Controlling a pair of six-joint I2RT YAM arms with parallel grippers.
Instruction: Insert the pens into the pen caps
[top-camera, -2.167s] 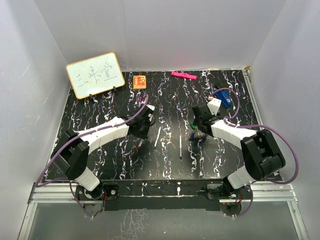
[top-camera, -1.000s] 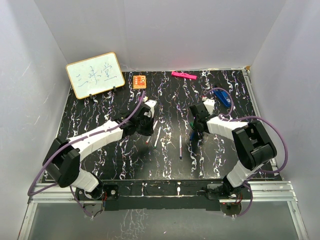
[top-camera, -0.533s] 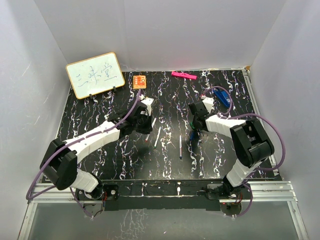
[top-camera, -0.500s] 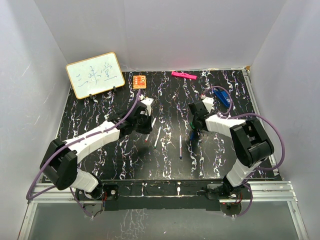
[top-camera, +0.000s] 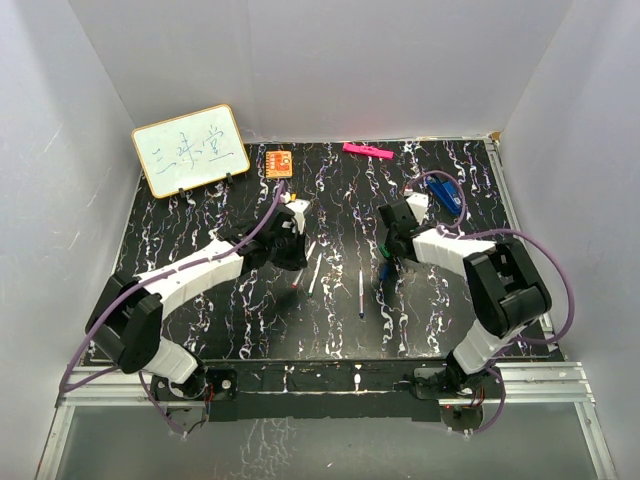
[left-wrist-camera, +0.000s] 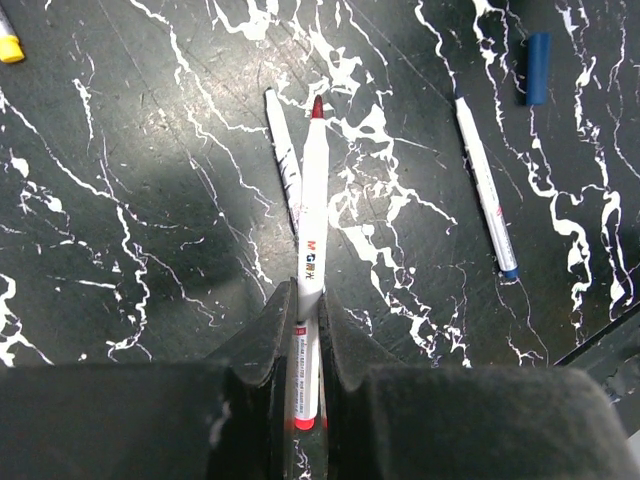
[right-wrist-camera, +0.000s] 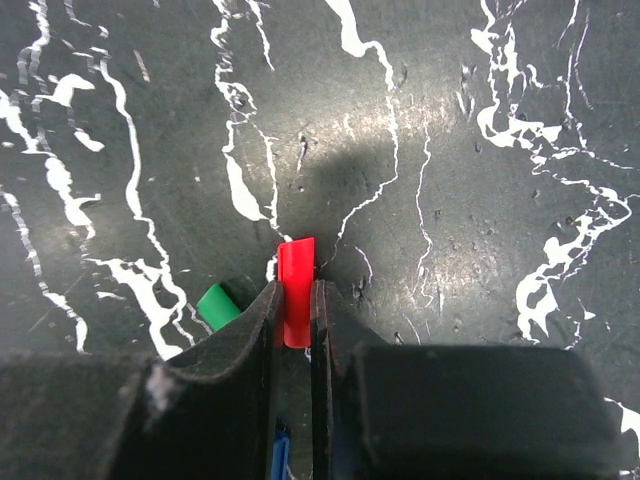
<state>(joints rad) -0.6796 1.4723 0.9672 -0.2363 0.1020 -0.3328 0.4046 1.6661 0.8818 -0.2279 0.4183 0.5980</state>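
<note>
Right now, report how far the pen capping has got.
Done: nothing visibly capped yet. In hand: the left tool grips the red-tipped pen, the right tool pinches the red cap; they are not joined. Left: the blue-tipped pen, the dark blue cap, a green cap and another pen lie loose on the table.

The left arm (top-camera: 190, 270) and right arm (top-camera: 455, 255) are reached forward and angled inward, wrists pitched down, and the left gripper (left-wrist-camera: 305, 300) and right gripper (right-wrist-camera: 293, 300) are each held with 2 fingers drawn tight.
</note>
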